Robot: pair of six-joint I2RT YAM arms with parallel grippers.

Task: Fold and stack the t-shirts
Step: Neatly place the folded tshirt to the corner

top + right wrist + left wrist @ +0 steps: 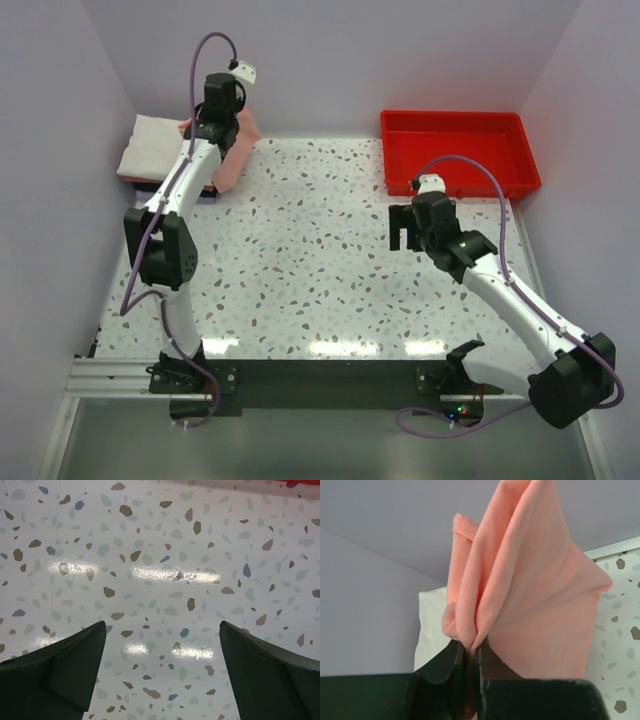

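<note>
Between the left jaws, nearly shut, a bunched fold of the pink tee (530, 580) is pinched, at the upper left of the frame beside the white tee (150, 145). Such a thin bite may slip, or the hanging cloth may drag the white one askew. Right jaws gape empty over the tabletop (320, 260) — well apart.
</note>
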